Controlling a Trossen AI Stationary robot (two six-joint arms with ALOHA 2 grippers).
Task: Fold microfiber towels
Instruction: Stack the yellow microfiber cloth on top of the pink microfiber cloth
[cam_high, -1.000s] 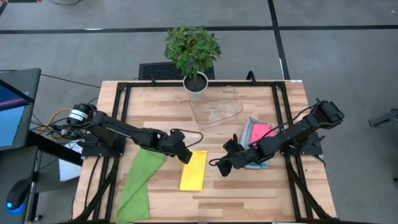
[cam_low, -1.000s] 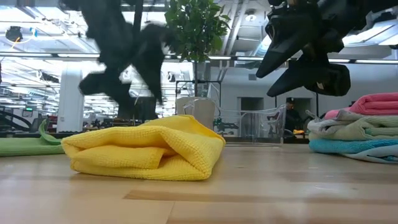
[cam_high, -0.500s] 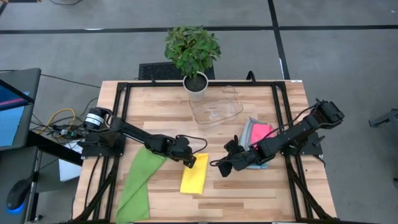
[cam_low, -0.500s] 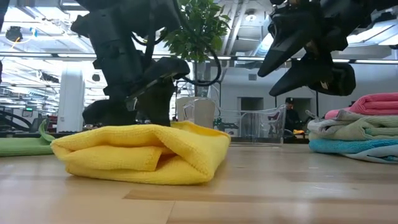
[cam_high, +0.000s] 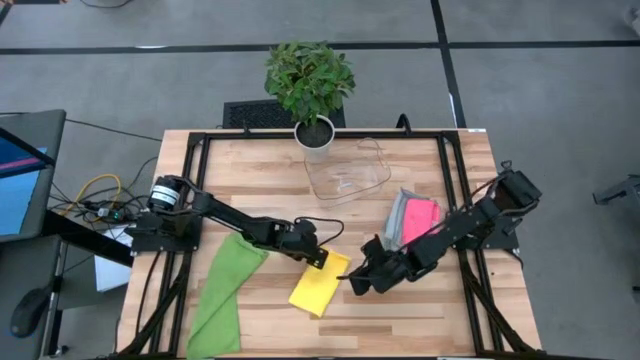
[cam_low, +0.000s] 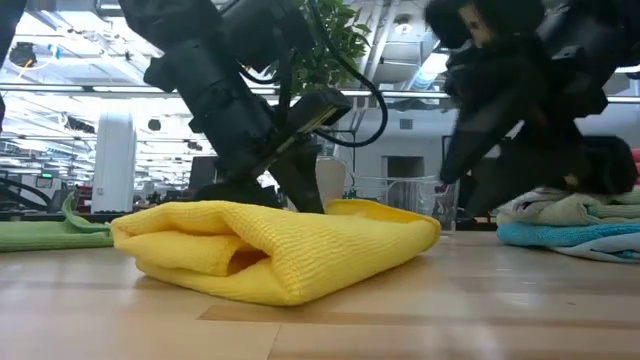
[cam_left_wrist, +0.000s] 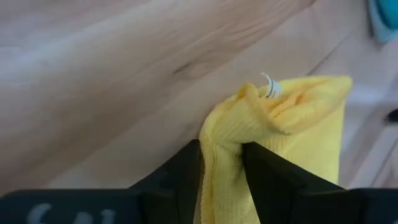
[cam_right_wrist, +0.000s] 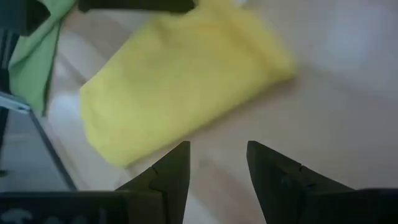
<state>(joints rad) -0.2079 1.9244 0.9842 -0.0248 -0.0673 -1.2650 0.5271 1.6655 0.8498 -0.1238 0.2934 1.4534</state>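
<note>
Yellow towel (cam_left_wrist: 273, 143) is pinched by the left claw (cam_left_wrist: 222, 163); right claw (cam_right_wrist: 217, 163) gapes beside it.

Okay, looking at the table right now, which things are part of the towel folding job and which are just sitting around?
Part of the job:
- yellow towel, pinched at a corner by the left gripper
- green towel
- stack of folded towels, pink on top
- right gripper, open, beside the yellow towel

Just lying about:
- potted plant
- clear plastic tray

No text, label, brand, number or sign is readable in any view.
</note>
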